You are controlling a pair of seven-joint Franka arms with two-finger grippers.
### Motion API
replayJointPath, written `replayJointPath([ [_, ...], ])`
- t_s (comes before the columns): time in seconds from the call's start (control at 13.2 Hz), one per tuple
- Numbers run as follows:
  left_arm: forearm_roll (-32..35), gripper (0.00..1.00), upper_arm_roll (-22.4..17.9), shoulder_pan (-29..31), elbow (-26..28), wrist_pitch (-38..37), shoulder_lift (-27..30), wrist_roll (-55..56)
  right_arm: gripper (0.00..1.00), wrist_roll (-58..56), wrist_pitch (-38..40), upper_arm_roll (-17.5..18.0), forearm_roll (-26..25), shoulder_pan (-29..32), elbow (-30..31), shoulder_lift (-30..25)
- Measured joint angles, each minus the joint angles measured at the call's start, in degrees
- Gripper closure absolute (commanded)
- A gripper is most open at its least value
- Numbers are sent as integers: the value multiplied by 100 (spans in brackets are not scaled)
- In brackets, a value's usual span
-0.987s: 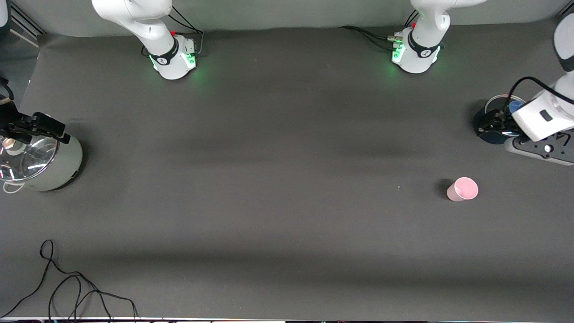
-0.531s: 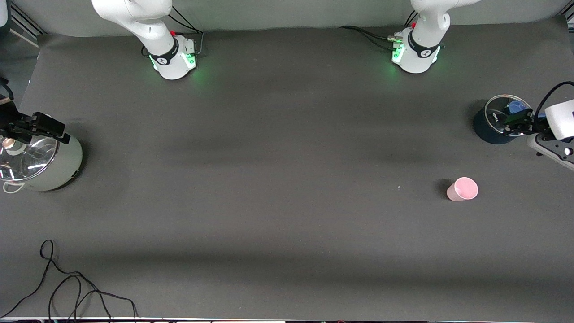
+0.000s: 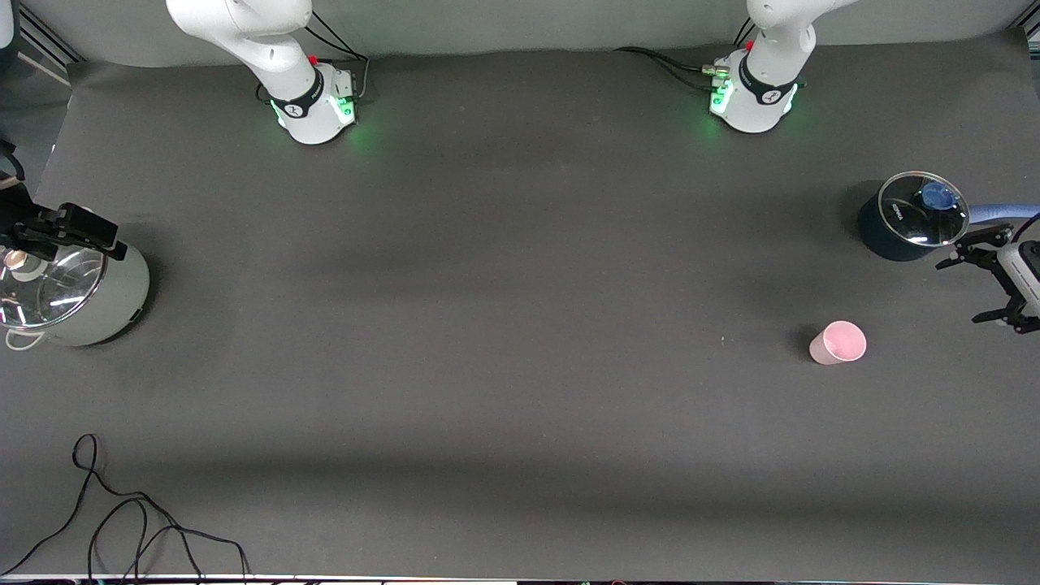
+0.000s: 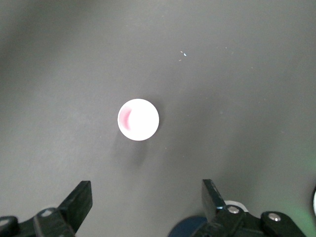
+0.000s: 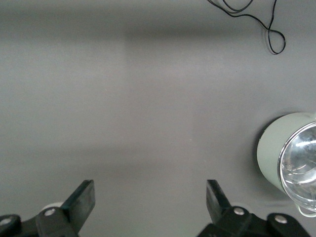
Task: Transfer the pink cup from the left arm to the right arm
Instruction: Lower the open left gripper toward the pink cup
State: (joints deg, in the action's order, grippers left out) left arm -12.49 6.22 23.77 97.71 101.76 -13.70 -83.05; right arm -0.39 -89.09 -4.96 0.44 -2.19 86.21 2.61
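- Front view: the pink cup [image 3: 838, 342] stands upright on the table [image 3: 504, 341] toward the left arm's end, at about five o'clock from the left arm's base.
- At one o'clock from the cup sits a dark blue pot [image 3: 912, 216] with a glass lid.
- Left gripper [image 3: 980, 279] hangs to the right of them, fingers spread, grasping nothing.
- Right gripper [image 5: 148, 197] is released too, waiting over the table beside the grey pot [image 3: 69, 287].

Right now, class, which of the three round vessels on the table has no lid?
The small pale-pink plastic cup: it stands open-topped, while the dark blue pot and the pale green pot each carry a glass lid.
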Motion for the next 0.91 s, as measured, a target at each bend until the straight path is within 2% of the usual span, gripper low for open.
replayJointPath([
  [0.3,-921,2,4,370,4,44,-676,-1575,0,0,0,0,0,0,0,-11],
  [0.91,-2082,2,6,828,-11,213,-1914,-4074,0,0,0,-1,0,0,0,-12],
])
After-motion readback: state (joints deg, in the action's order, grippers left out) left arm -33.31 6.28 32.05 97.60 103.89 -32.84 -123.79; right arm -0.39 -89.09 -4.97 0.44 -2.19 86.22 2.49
